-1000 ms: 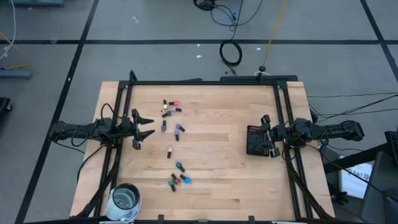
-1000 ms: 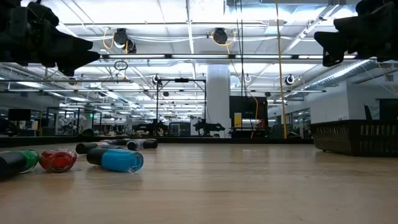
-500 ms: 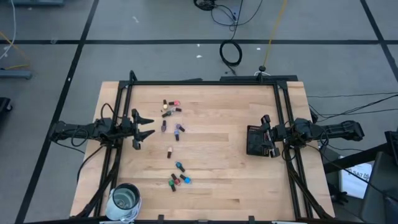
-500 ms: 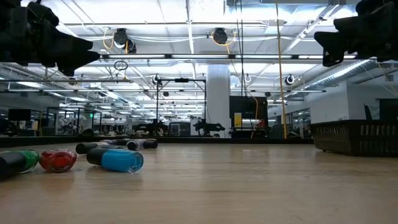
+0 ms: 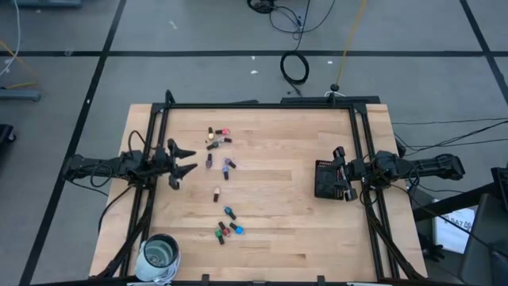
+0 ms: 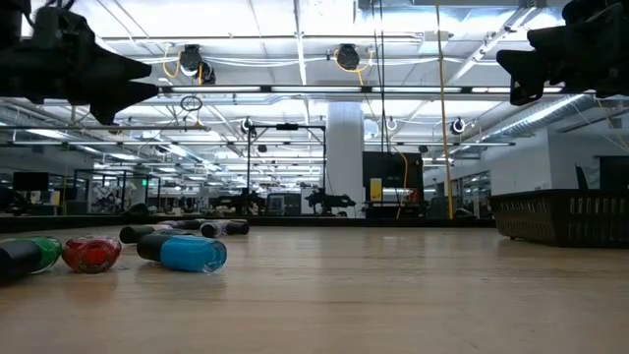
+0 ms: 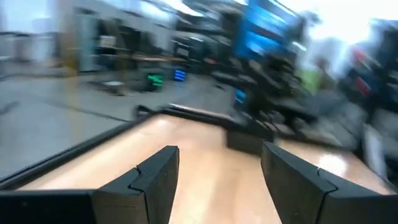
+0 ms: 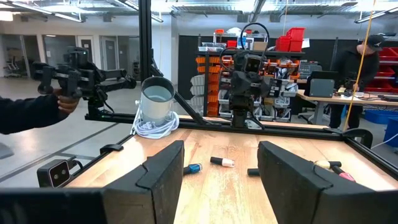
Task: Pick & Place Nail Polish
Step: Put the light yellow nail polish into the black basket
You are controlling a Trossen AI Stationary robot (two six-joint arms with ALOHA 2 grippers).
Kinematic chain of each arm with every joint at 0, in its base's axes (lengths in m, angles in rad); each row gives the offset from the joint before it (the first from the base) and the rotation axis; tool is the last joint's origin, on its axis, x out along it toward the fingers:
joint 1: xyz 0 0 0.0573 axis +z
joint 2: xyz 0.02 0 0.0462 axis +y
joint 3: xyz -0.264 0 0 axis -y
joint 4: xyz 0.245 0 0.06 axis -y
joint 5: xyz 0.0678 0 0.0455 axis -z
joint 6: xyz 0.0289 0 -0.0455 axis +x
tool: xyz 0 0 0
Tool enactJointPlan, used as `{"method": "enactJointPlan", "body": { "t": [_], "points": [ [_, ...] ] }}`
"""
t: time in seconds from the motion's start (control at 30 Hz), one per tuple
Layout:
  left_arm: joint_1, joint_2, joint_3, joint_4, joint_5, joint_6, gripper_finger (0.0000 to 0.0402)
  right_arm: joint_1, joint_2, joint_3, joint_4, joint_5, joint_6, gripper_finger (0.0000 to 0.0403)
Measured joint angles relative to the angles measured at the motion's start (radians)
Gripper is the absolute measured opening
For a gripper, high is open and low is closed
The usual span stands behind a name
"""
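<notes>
Light wooden table [image 5: 270, 238] filling the middle of the high view, boxed in by a black metal frame [image 5: 258, 106]. Black rectangular tray [image 5: 325, 179] near the right edge of the tabletop; same slatted tray at far right in the low view. Round light-coloured canister [image 5: 160, 253] down at the lower left corner, sitting on a coil of white cable [image 8: 153, 129]. Grey floor all around, marked with dark tape lines. Looped black cable [image 5: 294, 68] on the floor top centre, thin yellow cord [image 5: 348, 41] running beside it. Person in dark clothes [image 8: 354, 59] far right in the right wrist view.
</notes>
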Motion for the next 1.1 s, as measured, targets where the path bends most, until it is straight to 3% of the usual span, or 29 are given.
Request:
{"method": "enactJointPlan", "body": {
  "t": [0.07, 0.27, 0.43, 0.63, 0.93, 1.1],
  "points": [
    [0.002, 0.0, 0.01, 0.008, -0.089, -0.049, 0.0225, 0.0, 0.0, 0.0, 0.0, 0.0, 0.0, 0.0192],
    [0.032, 0.137, 0.1, -0.006, -0.111, -0.049, 0.0225, 0.0, 0.0, 0.0, 0.0, 0.0, 0.0, 0.0192],
    [0.11, 0.411, 0.233, -0.102, -0.159, -0.064, 0.0225, 0.0, 0.0, 0.0, 0.0, 0.0, 0.0, 0.0192],
    [0.269, 0.792, 0.43, -0.235, -0.23, -0.246, 0.0225, 0.0, 0.0, 0.0, 0.0, 0.0, 0.0, 0.0192],
    [0.568, 1.238, 0.695, -0.369, -0.038, -0.392, 0.0225, 0.0, 0.0, 0.0, 0.0, 0.0, 0.0, 0.0192],
    [0.673, 1.423, 0.784, -0.374, 0.064, -0.436, 0.0225, 0.0, 0.0, 0.0, 0.0, 0.0, 0.0, 0.0192]
  ]
}}
